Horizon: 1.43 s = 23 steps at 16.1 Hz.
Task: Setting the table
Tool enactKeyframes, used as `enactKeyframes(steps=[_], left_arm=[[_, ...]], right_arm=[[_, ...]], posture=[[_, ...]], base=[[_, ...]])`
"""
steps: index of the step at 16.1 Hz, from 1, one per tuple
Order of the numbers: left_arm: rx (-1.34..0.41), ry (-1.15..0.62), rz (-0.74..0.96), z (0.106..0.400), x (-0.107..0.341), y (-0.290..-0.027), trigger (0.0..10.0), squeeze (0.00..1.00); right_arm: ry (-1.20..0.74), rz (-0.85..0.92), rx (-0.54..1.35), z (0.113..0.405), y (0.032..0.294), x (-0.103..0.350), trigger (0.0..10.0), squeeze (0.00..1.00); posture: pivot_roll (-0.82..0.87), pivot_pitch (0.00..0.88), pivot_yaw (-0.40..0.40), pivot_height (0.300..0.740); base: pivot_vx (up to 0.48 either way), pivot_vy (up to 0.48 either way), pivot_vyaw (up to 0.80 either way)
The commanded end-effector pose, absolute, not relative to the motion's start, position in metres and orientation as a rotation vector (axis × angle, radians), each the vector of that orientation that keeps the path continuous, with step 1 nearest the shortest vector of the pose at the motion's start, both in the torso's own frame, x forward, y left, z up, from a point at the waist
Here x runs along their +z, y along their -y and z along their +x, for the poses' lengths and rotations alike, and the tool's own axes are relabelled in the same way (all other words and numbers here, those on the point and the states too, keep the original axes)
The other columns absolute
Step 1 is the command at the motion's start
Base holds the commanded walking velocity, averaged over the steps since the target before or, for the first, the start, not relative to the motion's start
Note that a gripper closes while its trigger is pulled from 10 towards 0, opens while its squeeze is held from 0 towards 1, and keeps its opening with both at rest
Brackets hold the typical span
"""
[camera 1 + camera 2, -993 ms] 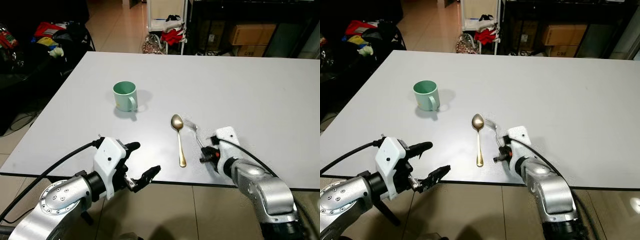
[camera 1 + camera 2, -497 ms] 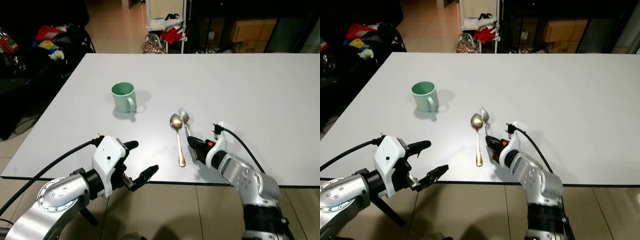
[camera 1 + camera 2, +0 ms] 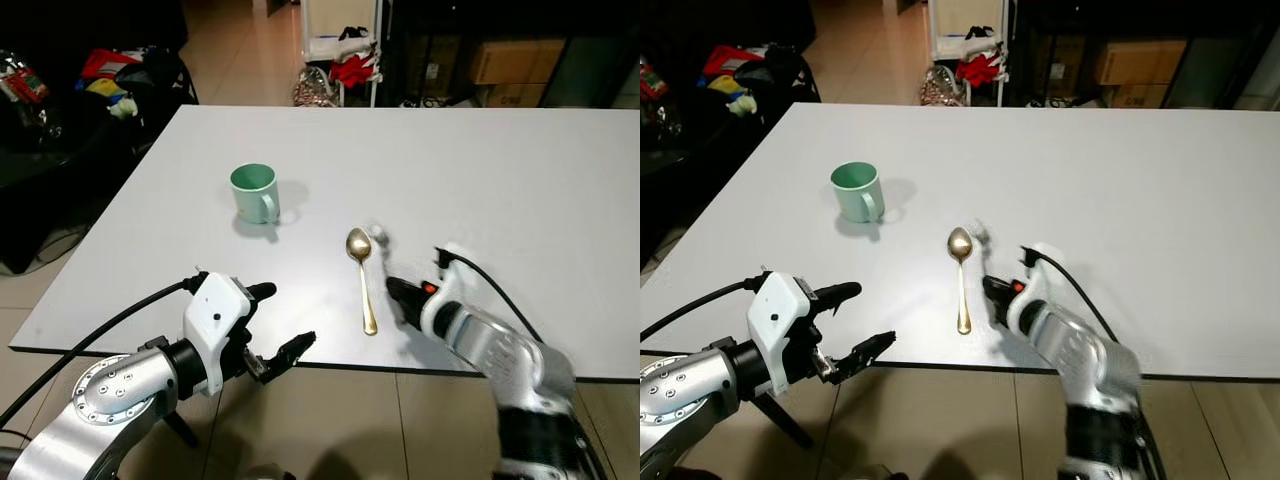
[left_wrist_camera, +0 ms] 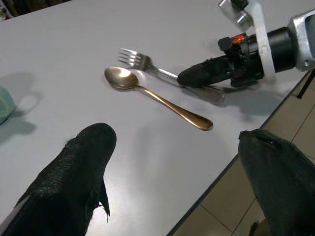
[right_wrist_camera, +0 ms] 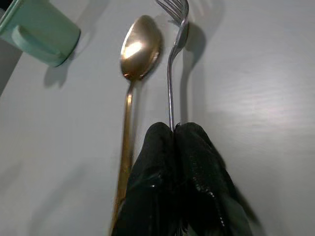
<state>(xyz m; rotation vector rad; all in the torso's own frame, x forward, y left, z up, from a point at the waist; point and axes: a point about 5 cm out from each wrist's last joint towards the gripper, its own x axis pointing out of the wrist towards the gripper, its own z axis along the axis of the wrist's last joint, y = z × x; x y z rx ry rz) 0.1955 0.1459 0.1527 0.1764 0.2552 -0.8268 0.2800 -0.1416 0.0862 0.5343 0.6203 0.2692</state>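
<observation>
A white table [image 3: 520, 170] carries a mint-green mug [image 3: 254, 193], a gold spoon [image 3: 363, 277] and a silver fork [image 4: 167, 74]. The spoon lies near the front edge with its bowl toward the mug and its handle pointing at the robot. The fork sits just beside it on the robot's right, roughly parallel, tines level with the spoon bowl.

The right gripper [image 5: 179, 162] has its two black fingers pressed together on the fork's handle, pinching it. The right wrist view makes this plain: the thin handle runs straight out from between the closed fingers [image 5: 202, 167], and the tines end beside the spoon bowl, with a corner of the mug beyond. In the head views the right arm is blurred and the fork is a faint smear. The left wrist view shows it sharply from the side, the far end of the handle resting on the table under the right gripper [image 4: 197, 77].

The left gripper [image 3: 282, 322] hangs off the table's front edge, over the tiled floor [image 3: 330, 420], its fingers spread wide and empty; the left wrist view frames the cutlery between them.
</observation>
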Motion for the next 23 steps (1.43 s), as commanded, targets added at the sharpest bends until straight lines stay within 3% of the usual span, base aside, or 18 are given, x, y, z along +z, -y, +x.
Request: enactKeyframes(steps=[1, 6, 18, 19, 22, 23], left_arm=[[-0.816, -0.254, 0.186, 0.197, 0.155, -0.149, 10.0, 0.0], [-0.822, -0.252, 0.184, 0.198, 0.156, -0.148, 10.0, 0.0], [-0.82, -0.252, 0.183, 0.201, 0.159, -0.147, 10.0, 0.0], [-0.82, -0.252, 0.182, 0.199, 0.158, -0.146, 10.0, 0.0], [-0.822, -0.253, 0.18, 0.199, 0.159, -0.146, 10.0, 0.0], [-0.823, -0.253, 0.179, 0.199, 0.159, -0.146, 10.0, 0.0]], right_arm=[[-0.623, 0.527, 0.248, 0.276, 0.147, 0.088, 10.0, 0.0], [-0.566, 0.532, 0.272, 0.273, 0.145, 0.099, 10.0, 0.0], [-0.707, 0.525, 0.261, 0.267, 0.148, 0.084, 10.0, 0.0], [-0.7, 0.542, 0.245, 0.268, 0.15, 0.084, 10.0, 0.44], [-0.693, 0.554, 0.216, 0.268, 0.155, 0.085, 10.0, 0.91], [-0.691, 0.559, 0.211, 0.268, 0.156, 0.085, 10.0, 0.98]], posture=[[0.1, 0.0, 0.065, 0.74], [0.09, 0.0, 0.074, 0.74], [0.1, 0.0, 0.065, 0.74], [0.1, 0.0, 0.064, 0.74], [0.1, 0.0, 0.068, 0.74], [0.1, 0.0, 0.068, 0.74]], base=[[0.0, 0.0, 0.0], [0.0, 0.0, 0.0], [0.0, 0.0, 0.0], [0.0, 0.0, 0.0], [0.0, 0.0, 0.0], [0.0, 0.0, 0.0]])
